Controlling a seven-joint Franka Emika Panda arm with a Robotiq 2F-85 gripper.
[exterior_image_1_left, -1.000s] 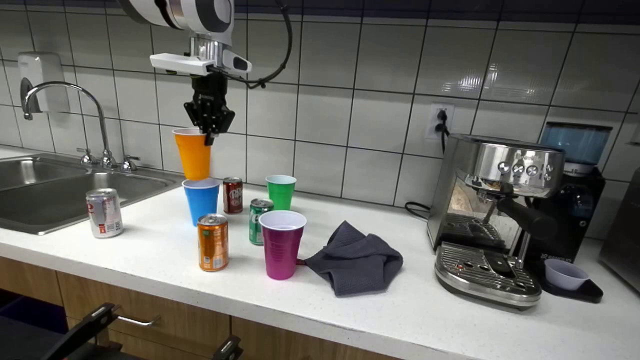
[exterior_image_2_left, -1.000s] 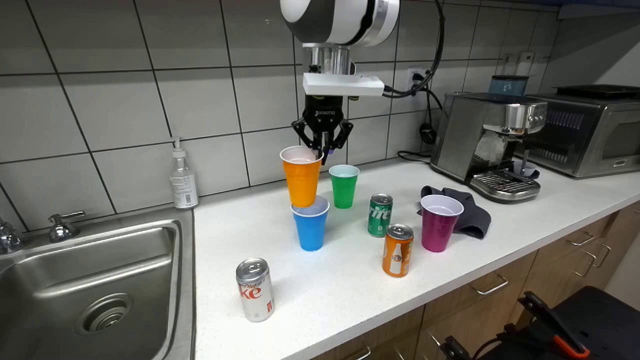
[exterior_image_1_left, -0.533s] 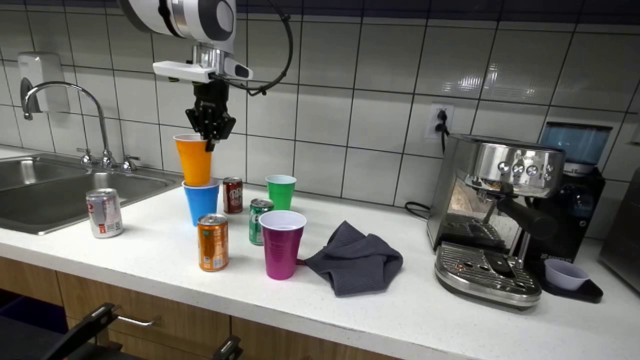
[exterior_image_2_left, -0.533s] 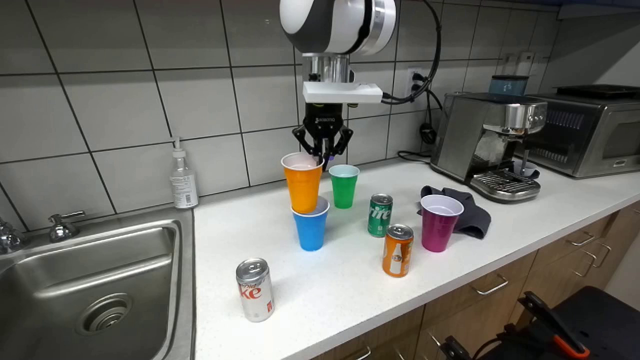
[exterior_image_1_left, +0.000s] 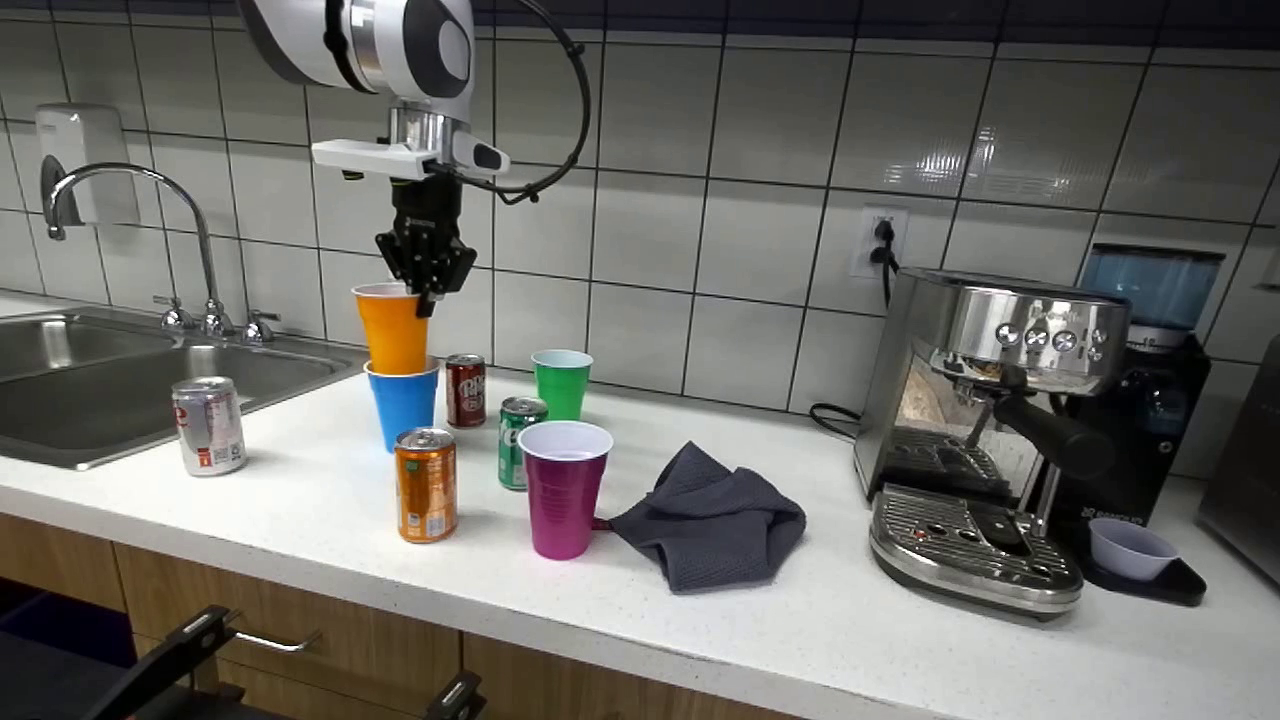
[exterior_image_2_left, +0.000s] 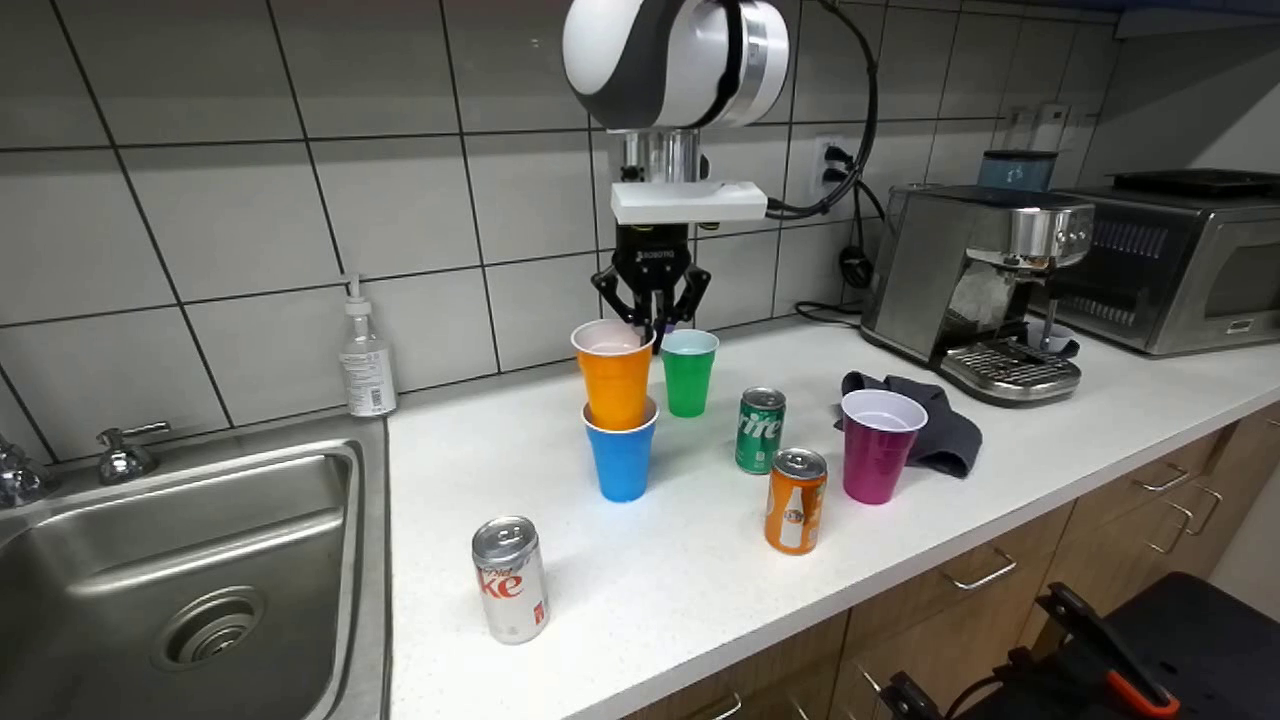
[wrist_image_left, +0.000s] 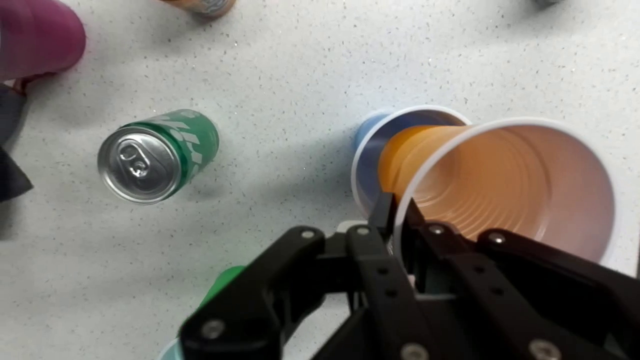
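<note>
My gripper (wrist_image_left: 398, 212) is shut on the wall of the orange cup (wrist_image_left: 500, 175), one finger inside its mouth and one outside, with the white rim between them. Upright or nearly so, the orange cup (exterior_image_2_left: 617, 385) sits over the blue cup (exterior_image_2_left: 622, 460). Its base is just within the blue cup's mouth, as the wrist view shows at the blue rim (wrist_image_left: 356, 175). Whether the base touches the inside is hidden. The blue cup stands on the counter. Behind the gripper (exterior_image_2_left: 653, 340) in an exterior view is a green cup (exterior_image_2_left: 688, 375).
Near the cups stand a dark red can (exterior_image_1_left: 466, 390), a green can (exterior_image_1_left: 515, 450), an orange can (exterior_image_1_left: 426, 490) and a magenta cup (exterior_image_1_left: 565, 500). A silver can (exterior_image_2_left: 510, 580) is close to the sink (exterior_image_2_left: 365, 560). A grey cloth (exterior_image_1_left: 715, 525) and coffee machine (exterior_image_1_left: 990, 430) lie farther along.
The arm has come down with the orange cup held. Its base has gone from above the blue cup's rim to just inside the mouth. The blue cup and the cans have not moved.
</note>
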